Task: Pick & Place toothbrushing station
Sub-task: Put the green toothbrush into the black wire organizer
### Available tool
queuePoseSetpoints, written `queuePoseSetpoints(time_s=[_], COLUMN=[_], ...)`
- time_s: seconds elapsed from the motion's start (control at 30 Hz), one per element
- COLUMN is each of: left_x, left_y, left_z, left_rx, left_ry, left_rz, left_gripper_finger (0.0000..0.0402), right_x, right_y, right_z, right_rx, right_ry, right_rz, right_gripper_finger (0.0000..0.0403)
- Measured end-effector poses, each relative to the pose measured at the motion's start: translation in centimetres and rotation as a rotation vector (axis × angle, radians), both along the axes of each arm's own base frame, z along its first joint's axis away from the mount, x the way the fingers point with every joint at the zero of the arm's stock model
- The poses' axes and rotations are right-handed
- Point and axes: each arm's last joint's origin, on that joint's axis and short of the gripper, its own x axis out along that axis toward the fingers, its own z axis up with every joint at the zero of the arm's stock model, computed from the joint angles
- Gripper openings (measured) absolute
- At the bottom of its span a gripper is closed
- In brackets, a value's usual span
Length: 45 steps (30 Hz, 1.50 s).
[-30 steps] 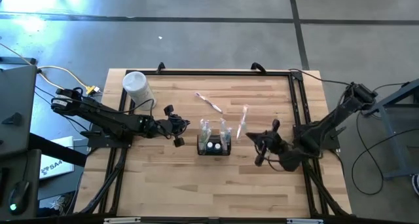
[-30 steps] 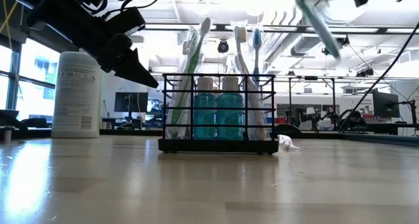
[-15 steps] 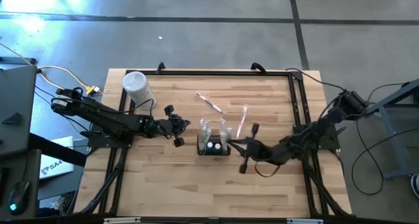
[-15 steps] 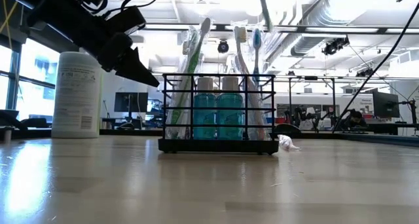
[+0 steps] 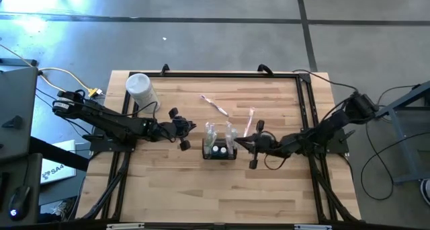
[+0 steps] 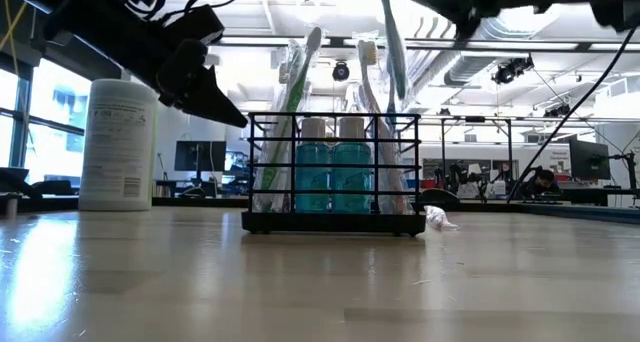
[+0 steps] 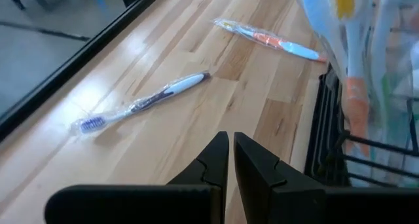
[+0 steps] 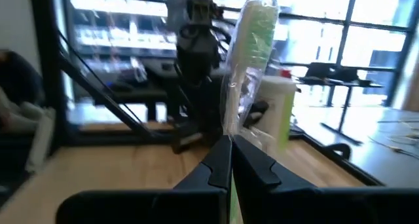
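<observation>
The toothbrushing station [image 6: 335,167], a black wire holder box, stands on the table's middle [image 5: 220,150]. It holds two blue bottles and several wrapped toothbrushes standing upright. My right gripper [image 8: 229,149] is just right of the box [image 5: 236,144], shut on a wrapped green toothbrush [image 6: 392,42]. The brush hangs nearly upright over the box's right end. My left gripper [image 5: 191,128] hovers shut and holding nothing, to the left of the box and above the table [image 6: 232,120]. My right gripper pinches the wrapped green toothbrush's shaft [image 8: 230,133] between its two fingers. The fingers come roughly level from the table's right and lie across the brush. The brush is lifted clear and nearly upright, its lower end [image 6: 399,90] above the box among the standing brushes.
Two more wrapped toothbrushes lie on the table behind the box, one [image 5: 215,105] toward the far edge and one [image 5: 248,122] nearer the box. A tall white cylindrical container [image 5: 141,89] stands at the far left corner. Black rails [image 5: 306,116] run along the table's edges.
My right gripper has moved toward the table's left and down, up to the box, and has turned. The green toothbrush it carries has swung from a slant at the right to nearly upright over the box's right end.
</observation>
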Motion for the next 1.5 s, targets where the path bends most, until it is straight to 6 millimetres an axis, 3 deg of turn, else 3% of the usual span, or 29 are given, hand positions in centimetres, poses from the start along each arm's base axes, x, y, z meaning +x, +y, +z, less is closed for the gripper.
queuePoseSetpoints(time_s=[0.2,0.7,0.97,1.23,1.5], left_x=[0.1,0.1,-0.1,-0.4,-0.4], left_y=[0.0,-0.1,-1.7,-2.9,-2.8], left_z=[0.1,0.0,-0.2,-0.2,-0.2], left_rx=[-0.079,-0.227,-0.231,-0.190,-0.165], left_ry=[-0.049,-0.104,-0.088,-0.067,-0.057], left_rz=[0.039,0.084,0.024,-0.047,-0.047], left_gripper_finger=[0.0022,0.0022,0.0022,0.0022,0.0022], right_x=[-0.9,-0.1,1.1,1.4,-0.2], right_y=[-0.9,-1.7,-3.2,-3.2,-3.5], right_z=[-1.5,-1.8,-3.7,-4.9,-6.5], right_rx=[0.047,-0.016,0.031,0.077,0.120], right_ry=[-0.009,-0.052,-0.025,0.033,0.078], right_rz=[0.068,0.214,0.198,0.192,0.107], right_gripper_finger=[0.0003,0.0003,0.0003,0.0003,0.0003])
